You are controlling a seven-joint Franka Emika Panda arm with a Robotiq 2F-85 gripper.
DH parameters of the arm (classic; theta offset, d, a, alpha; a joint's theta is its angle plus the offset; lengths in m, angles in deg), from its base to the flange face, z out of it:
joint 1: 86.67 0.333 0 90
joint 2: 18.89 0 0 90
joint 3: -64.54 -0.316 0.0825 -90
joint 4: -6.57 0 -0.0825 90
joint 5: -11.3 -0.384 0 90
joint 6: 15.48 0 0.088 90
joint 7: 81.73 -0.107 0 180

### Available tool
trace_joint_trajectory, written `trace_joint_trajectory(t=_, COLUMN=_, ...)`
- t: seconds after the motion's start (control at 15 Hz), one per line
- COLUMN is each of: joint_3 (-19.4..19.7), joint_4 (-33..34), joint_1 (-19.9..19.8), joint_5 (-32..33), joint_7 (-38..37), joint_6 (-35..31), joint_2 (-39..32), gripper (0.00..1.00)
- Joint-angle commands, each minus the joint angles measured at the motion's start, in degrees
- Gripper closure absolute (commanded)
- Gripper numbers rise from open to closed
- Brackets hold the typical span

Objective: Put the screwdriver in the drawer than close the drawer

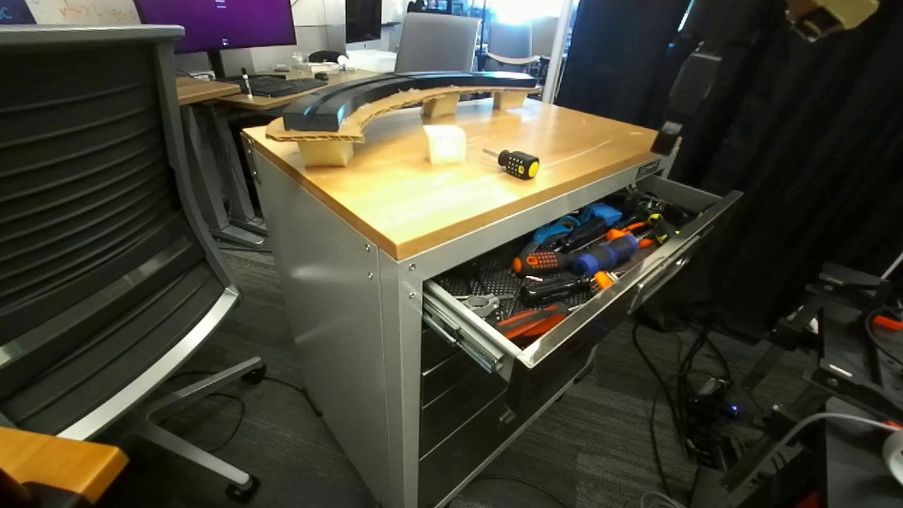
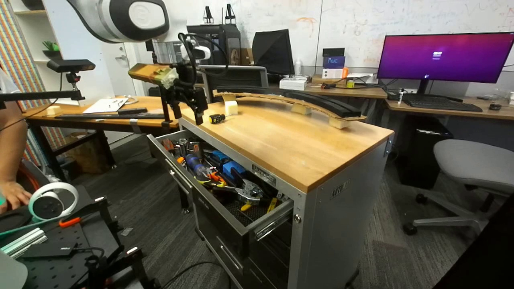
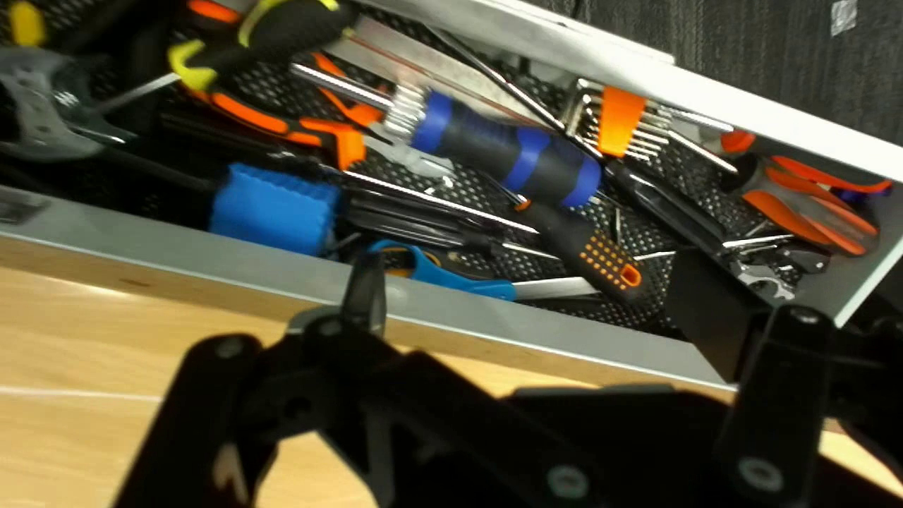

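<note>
Admittedly, the first danger is aim. In an exterior view the short screwdriver with a rounded black-and-yellow handle [image 1: 520, 164] lies on its side at the upper middle of the frame, on the pale wooden desk [image 1: 564, 130], close to the edge above the pulled-out grey metal drawer [image 3: 741, 106]. The wrist view does not show it. The jaws, along the bottom of that frame, stand wide apart with nothing between them, the desk edge passing behind. Because the exterior views differ on how near they look to the screwdriver, a reach judged from outside could land off-line. A clipped handle, stubby and round, would probably roll, perhaps over the edge or against the cream-coloured block [image 1: 445, 144] near its tip.

Crowding is the second danger. The thick blue-and-black cylindrical grip [image 3: 487, 141] at the upper middle of the wrist frame and the bright blue ridged piece [image 3: 275, 208] to its lower left look bulky; a screwdriver released on top of them might sit proud and snag under the desk. A shove at one end could also make the drawer bind.
</note>
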Motion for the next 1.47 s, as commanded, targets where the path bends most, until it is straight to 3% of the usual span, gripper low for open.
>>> trace_joint_trajectory(t=0.0, joint_3=-4.2, joint_4=6.9, joint_1=1.2, joint_5=3.5, joint_7=-11.2, joint_6=-8.8, joint_2=-10.0, gripper=0.00)
trace_joint_trajectory(t=0.2, joint_3=-3.1, joint_4=10.9, joint_1=2.6, joint_5=14.2, joint_7=-25.1, joint_6=-16.8, joint_2=-14.7, gripper=0.00)
trace_joint_trajectory(t=0.27, joint_3=-1.2, joint_4=12.7, joint_1=3.4, joint_5=20.0, joint_7=-29.8, joint_6=-17.8, joint_2=-15.8, gripper=0.00)
trace_joint_trajectory(t=0.4, joint_3=6.2, joint_4=16.5, joint_1=9.1, joint_5=30.0, joint_7=-39.3, joint_6=-17.7, joint_2=-17.6, gripper=0.00)
trace_joint_trajectory(t=0.6, joint_3=8.7, joint_4=20.6, joint_1=10.5, joint_5=39.8, joint_7=-51.7, joint_6=-16.9, joint_2=-21.6, gripper=0.00)
trace_joint_trajectory(t=1.07, joint_3=4.0, joint_4=21.8, joint_1=9.0, joint_5=30.1, joint_7=-50.3, joint_6=-17.6, joint_2=-27.3, gripper=0.00)
trace_joint_trajectory(t=1.13, joint_3=5.1, joint_4=22.2, joint_1=9.9, joint_5=31.6, joint_7=-52.0, joint_6=-17.8, joint_2=-27.5, gripper=0.25)
trace_joint_trajectory(t=1.2, joint_3=6.5, joint_4=22.5, joint_1=10.8, joint_5=33.9, joint_7=-53.5, joint_6=-18.3, joint_2=-27.6, gripper=0.26)
trace_joint_trajectory(t=1.4, joint_3=10.7, joint_4=23.2, joint_1=13.4, joint_5=41.6, joint_7=-59.4, joint_6=-18.2, joint_2=-27.2, gripper=0.49)
